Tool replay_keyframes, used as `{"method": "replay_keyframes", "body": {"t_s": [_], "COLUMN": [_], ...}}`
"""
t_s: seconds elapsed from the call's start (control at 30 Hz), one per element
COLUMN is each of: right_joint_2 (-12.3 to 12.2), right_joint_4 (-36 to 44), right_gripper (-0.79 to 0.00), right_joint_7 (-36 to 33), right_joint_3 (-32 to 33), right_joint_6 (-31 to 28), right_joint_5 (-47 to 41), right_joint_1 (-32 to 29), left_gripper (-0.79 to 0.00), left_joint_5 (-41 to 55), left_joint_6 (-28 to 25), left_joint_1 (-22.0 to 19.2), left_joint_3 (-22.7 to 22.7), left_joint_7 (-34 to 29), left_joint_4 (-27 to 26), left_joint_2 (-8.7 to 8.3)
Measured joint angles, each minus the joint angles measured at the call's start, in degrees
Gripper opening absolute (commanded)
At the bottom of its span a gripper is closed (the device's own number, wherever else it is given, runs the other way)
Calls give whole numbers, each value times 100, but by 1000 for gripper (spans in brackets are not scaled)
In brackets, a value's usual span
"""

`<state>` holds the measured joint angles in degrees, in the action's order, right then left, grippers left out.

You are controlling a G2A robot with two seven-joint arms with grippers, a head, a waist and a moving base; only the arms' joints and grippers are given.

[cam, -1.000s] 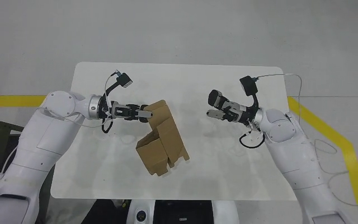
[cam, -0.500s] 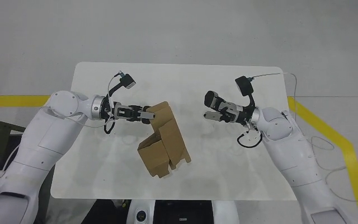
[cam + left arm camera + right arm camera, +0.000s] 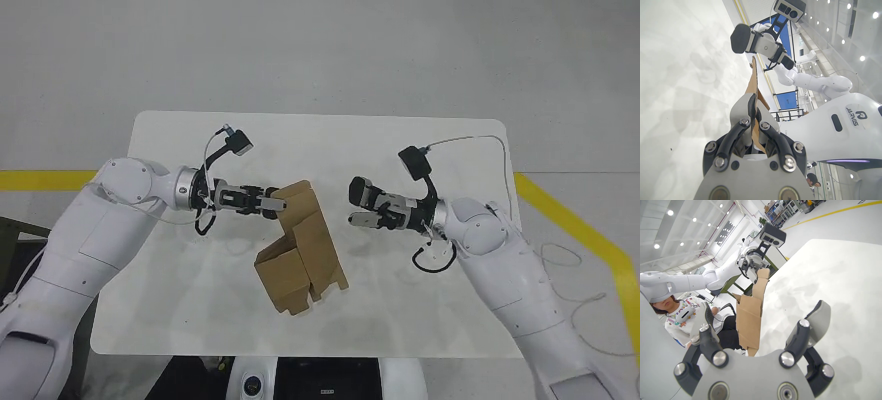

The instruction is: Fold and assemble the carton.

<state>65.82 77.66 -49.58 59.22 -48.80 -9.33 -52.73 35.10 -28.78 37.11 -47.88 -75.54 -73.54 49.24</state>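
A brown cardboard carton [image 3: 300, 250], partly unfolded with loose flaps, is held upright over the middle of the white table. My left gripper [image 3: 277, 205] is shut on the carton's upper far flap; in the left wrist view the gripper [image 3: 754, 108] pinches the thin edge of the cardboard [image 3: 753, 81]. My right gripper [image 3: 358, 206] hovers open a short way to the right of the carton, not touching it. From the right wrist, the carton [image 3: 748, 317] stands between and beyond the spread fingers [image 3: 820, 311], with the left gripper [image 3: 753, 276] at its far top.
The white table [image 3: 430, 300] has bare room on all sides of the carton. A loose cable [image 3: 435, 258] loops under my right forearm. A yellow floor line [image 3: 560, 215] runs past the table's right side.
My right gripper has moved left toward the carton, still open. My left gripper and the carton have shifted a little to the right.
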Motion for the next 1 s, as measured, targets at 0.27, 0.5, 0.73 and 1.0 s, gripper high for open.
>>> {"method": "replay_keyframes", "body": {"t_s": [0.27, 0.5, 0.73, 1.0], "right_joint_2": [90, 143, 158, 153], "right_joint_4": [-377, -510, -607, -727], "right_gripper": [0, 0, -785, -785], "right_joint_7": [-339, -530, -592, -617], "right_joint_3": [-442, -835, -1183, -1484], "right_joint_6": [-118, -60, 2, 27], "right_joint_5": [-516, -703, -803, -953], "right_joint_1": [253, 406, 562, 738], "left_gripper": [-785, -785, -785, -486], "left_joint_5": [58, 161, 225, 283], "left_joint_6": [-136, -225, -286, -337], "left_joint_1": [-420, -646, -757, -839], "left_joint_3": [499, 824, 990, 1087], "left_joint_7": [136, 225, 287, 338], "left_joint_4": [211, 342, 421, 493], "left_joint_2": [171, 270, 295, 280]}}
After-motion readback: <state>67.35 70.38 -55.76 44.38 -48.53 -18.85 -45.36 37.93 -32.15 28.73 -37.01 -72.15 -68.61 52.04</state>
